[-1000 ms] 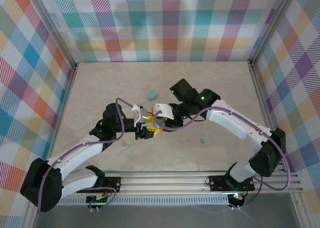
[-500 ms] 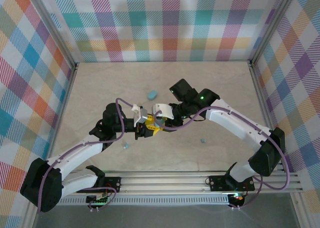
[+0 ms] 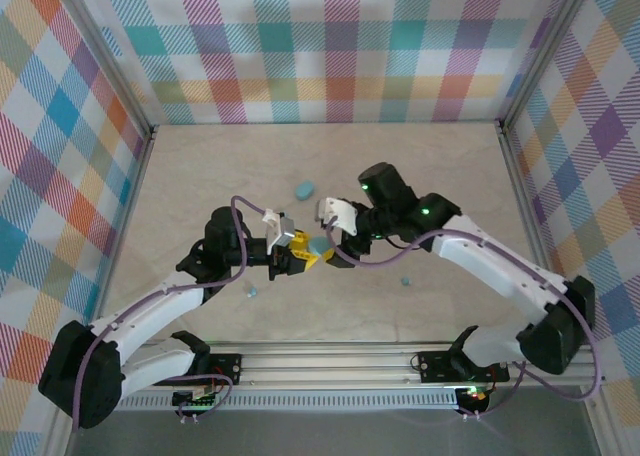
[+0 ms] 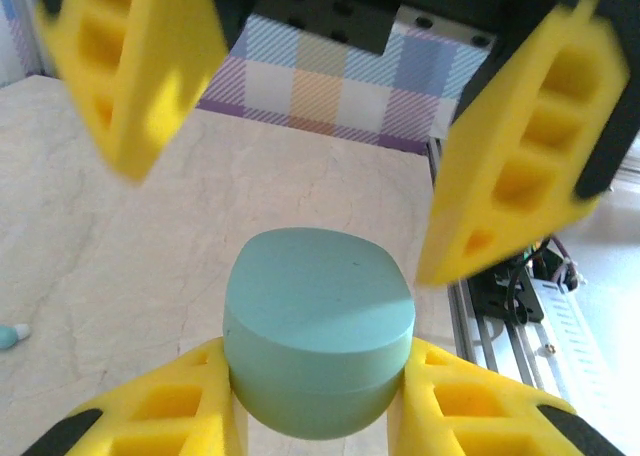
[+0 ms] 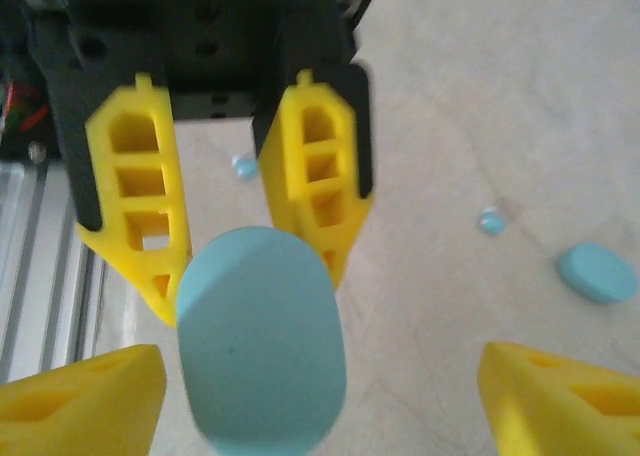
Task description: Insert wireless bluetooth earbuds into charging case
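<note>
Nearest the arm bases, two earbuds (image 3: pixel 251 291) are seen lying on the table (image 3: pixel 200 166), well apart: one toward the left, the other earbud (image 3: pixel 407 281) toward the right. Beyond them, at mid-table, one light-blue oval charging case (image 3: pixel 318 246) is held above the table, clamped between the yellow fingers (image 4: pixel 180 406) of the left end effector (image 3: pixel 305 257). The right end effector (image 3: pixel 336 238) is faced toward it, its jaws spread wide to either side of the case and kept apart from it. Farther back, a second light-blue oval piece (image 3: pixel 305 189) is seen lying alone on the table.
</note>
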Robot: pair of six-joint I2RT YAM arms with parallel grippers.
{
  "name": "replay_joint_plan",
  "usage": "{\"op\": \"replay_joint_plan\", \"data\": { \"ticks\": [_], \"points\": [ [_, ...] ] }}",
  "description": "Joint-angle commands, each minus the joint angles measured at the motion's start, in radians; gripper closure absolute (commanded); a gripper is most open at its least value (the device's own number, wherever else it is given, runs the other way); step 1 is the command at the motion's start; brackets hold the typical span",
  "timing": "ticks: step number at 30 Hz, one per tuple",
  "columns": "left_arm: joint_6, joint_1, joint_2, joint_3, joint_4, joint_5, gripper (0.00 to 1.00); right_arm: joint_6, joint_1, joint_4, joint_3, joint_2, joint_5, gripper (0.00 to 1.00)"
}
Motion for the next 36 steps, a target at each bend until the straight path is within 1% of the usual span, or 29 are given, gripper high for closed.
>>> {"op": "replay_joint_plan", "data": {
  "ticks": [1,4,6,9,11,13,17,19,23,25,27,28,32,36],
  "points": [
    [-0.054,0.02,-0.053,-0.027,0.029,-0.034,0.91,0.183,-0.067,0.15,-0.028,-0.062,-0.116,0.16],
    [-0.092,0.03,-0.091,-0.044,0.042,-0.067,0.96,0.285,-0.109,0.176,-0.046,-0.063,-0.199,0.16],
    [-0.111,0.036,-0.109,-0.037,0.033,-0.093,1.0,0.323,-0.11,0.208,-0.066,-0.053,-0.203,0.18],
    [-0.131,0.043,-0.13,-0.015,0.003,-0.114,1.0,0.386,-0.11,0.271,-0.086,-0.025,-0.224,0.2],
    [-0.133,0.044,-0.13,0.012,-0.025,-0.105,1.0,0.426,-0.106,0.328,-0.099,-0.004,-0.246,0.2],
    [-0.139,0.044,-0.123,0.039,-0.05,-0.111,1.0,0.459,-0.101,0.41,-0.125,0.011,-0.31,0.2],
    [-0.173,0.046,-0.102,0.071,-0.036,-0.122,1.0,0.456,-0.082,0.447,-0.13,0.009,-0.348,0.21],
    [-0.197,0.047,-0.079,0.092,-0.015,-0.121,1.0,0.416,-0.082,0.446,-0.146,-0.019,-0.34,0.2],
    [-0.164,0.062,0.012,0.201,-0.1,-0.063,1.0,0.34,-0.081,0.453,-0.187,-0.07,-0.296,0.2],
    [-0.208,0.061,0.035,0.203,-0.043,-0.039,1.0,0.333,-0.081,0.449,-0.205,-0.084,-0.264,0.21],
    [-0.26,0.06,0.041,0.172,0.059,-0.043,1.0,0.324,-0.081,0.445,-0.223,-0.096,-0.237,0.22],
    [-0.262,0.057,0.04,0.163,0.074,-0.047,1.0,0.321,-0.081,0.447,-0.228,-0.1,-0.222,0.23],
    [-0.218,0.055,0.038,0.135,0.05,-0.053,1.0,0.35,-0.081,0.467,-0.222,-0.095,-0.137,0.29],
    [-0.228,0.053,0.012,0.088,0.095,-0.058,1.0,0.374,-0.081,0.472,-0.2,-0.064,-0.118,0.39]
  ]
}}
